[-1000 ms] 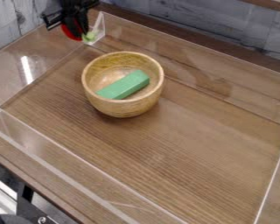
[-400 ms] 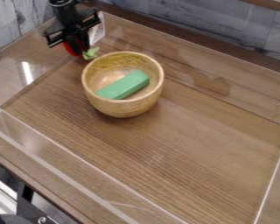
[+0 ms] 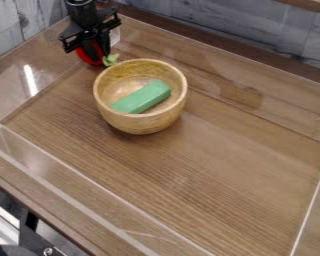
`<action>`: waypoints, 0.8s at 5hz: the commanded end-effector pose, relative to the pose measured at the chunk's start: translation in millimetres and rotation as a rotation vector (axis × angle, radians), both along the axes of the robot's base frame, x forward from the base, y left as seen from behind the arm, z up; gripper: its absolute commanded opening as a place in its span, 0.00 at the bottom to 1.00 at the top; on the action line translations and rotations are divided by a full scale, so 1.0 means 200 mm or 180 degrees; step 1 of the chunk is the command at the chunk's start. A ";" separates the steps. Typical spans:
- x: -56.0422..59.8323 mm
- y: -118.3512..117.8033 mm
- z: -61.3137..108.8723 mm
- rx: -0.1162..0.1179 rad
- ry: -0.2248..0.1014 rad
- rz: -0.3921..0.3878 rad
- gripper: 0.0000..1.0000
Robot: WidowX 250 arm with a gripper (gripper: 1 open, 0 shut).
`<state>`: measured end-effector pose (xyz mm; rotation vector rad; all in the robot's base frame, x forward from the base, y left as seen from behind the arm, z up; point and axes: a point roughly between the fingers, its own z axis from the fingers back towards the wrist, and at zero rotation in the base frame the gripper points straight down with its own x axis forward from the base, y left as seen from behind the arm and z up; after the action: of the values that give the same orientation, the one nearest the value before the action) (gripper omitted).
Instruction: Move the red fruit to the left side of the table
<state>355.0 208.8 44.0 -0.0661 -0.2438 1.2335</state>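
Altogether one tool (image 3: 91, 50), state unclear, at one red fruit (image 3: 89, 56); one bowl (image 3: 141, 96), one green block (image 3: 139, 98).

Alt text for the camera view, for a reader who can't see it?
A robot pincer lowers a red fruit onto the far left corner of a wood-grain table with clear walls. Beside it, a wooden bowl holds a green block.

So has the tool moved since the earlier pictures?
Yes. The tool has come down and slightly right in the picture, closer to the wooden bowl, which has stayed put. The red fruit came down with it.
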 end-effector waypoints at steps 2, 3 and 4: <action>0.02 0.04 0.15 0.0038 -0.0142 0.0020 0.00; -0.01 0.04 0.13 0.0001 -0.0120 0.0007 0.00; 0.00 0.04 0.08 -0.0029 -0.0104 -0.0091 0.00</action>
<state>354.4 206.2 42.8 -0.1004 -0.2039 1.2017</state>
